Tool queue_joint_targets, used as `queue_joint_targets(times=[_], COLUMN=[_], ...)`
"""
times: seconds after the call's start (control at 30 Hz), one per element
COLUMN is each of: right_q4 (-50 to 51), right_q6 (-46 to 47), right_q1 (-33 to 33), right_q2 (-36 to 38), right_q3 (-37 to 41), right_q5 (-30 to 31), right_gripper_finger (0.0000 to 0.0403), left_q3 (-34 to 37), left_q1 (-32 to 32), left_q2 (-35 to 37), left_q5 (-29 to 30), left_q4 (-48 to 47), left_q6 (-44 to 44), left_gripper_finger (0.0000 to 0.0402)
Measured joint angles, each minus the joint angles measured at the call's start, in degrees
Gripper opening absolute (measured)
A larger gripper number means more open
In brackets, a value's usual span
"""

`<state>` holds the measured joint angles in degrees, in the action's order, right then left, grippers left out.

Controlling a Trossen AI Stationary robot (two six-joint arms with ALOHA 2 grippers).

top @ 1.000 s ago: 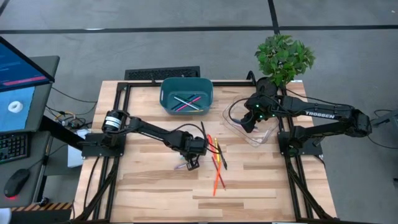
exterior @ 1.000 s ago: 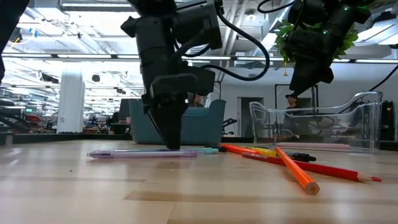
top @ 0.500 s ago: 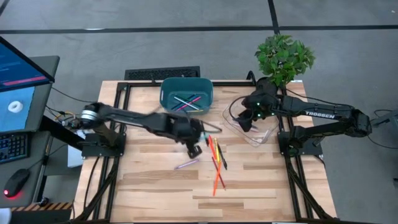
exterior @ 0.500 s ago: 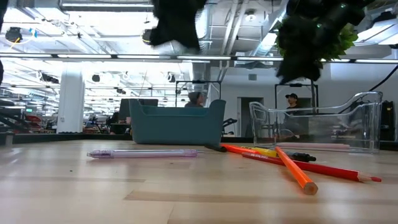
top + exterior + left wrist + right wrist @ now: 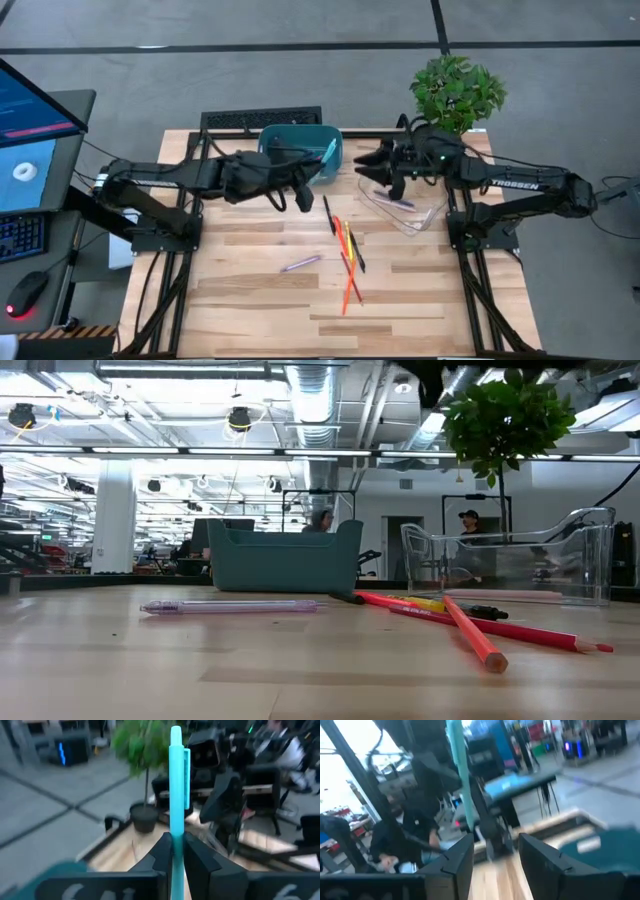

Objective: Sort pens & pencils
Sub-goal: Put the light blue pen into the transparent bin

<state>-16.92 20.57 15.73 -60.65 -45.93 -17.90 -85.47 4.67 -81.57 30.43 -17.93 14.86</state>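
Teal pen (image 5: 176, 780): left gripper (image 5: 174, 842) is pinching it beside the teal bin (image 5: 272, 142); right gripper (image 5: 492, 847) is hovering released, empty, over clear tray (image 5: 400, 215).

The right gripper (image 5: 495, 852) is holding its fingers apart with nothing between them, and beyond it the other arm's gripper (image 5: 487, 832) is sticking a teal pen (image 5: 457, 765) straight up.
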Motion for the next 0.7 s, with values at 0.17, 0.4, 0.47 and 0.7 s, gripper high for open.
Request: queue_joint_targets(times=[0.17,0.4,0.47,0.7], right_q4=[1.2,4.5,4.7,4.9], right_q6=[-5.4,-10.4,-10.8,-11.2], right_q1=[0.1,-0.5,-1.0,-2.6], right_q2=[-0.8,-5.5,-7.7,-15.2], right_q3=[-8.1,-18.4,-20.9,-27.3], right_q5=[0.0,-0.6,-1.8,-5.5], right_gripper_finger=[0.0192,0.0262,0.0276,0.0291], left_q3=[0.0,0.0,0.0,0.0], left_q1=[-0.9,-1.1,-1.2,-1.4], left_q2=[-0.1,-0.1,-0.1,-0.1], left_q5=[-0.1,-0.6,-0.6,-0.6], left_q4=[3.3,8.6,9.1,9.2], left_q6=[-3.3,-7.5,-8.3,-9.1], left_gripper_finger=[0.0021,0.0022,0.0022,0.0022])
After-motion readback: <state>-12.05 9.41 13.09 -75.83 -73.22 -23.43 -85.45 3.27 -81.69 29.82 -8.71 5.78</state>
